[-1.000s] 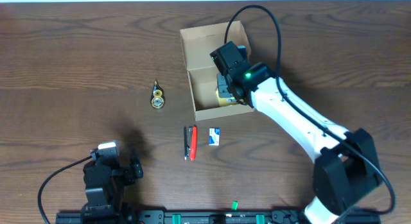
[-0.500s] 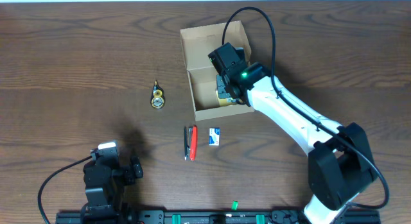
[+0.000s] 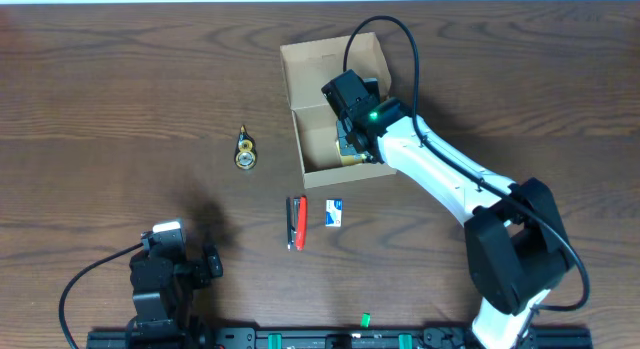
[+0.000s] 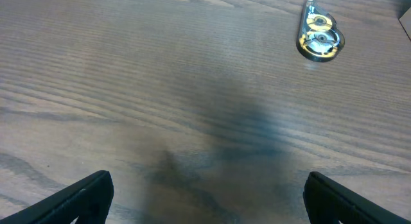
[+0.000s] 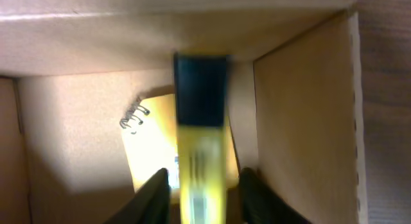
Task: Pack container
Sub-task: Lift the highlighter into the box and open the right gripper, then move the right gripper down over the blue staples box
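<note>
The right hand (image 5: 204, 192) is letting go of a yellow highlighter (image 5: 200, 147) inside the container (image 3: 322, 74), far on the desk (image 3: 120, 89), over a yellow pad (image 5: 151, 150), with the box wall close beside. The left hand (image 4: 205, 193) is spread and empty. A red pen (image 3: 298, 221) and a tape roller (image 3: 245, 151) lie outside.

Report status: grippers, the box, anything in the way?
Left gripper open, holding nothing. Right gripper opening, letting go of yellow marker, inside container, lid open. Nothing blocking; red pen waits outside.
</note>
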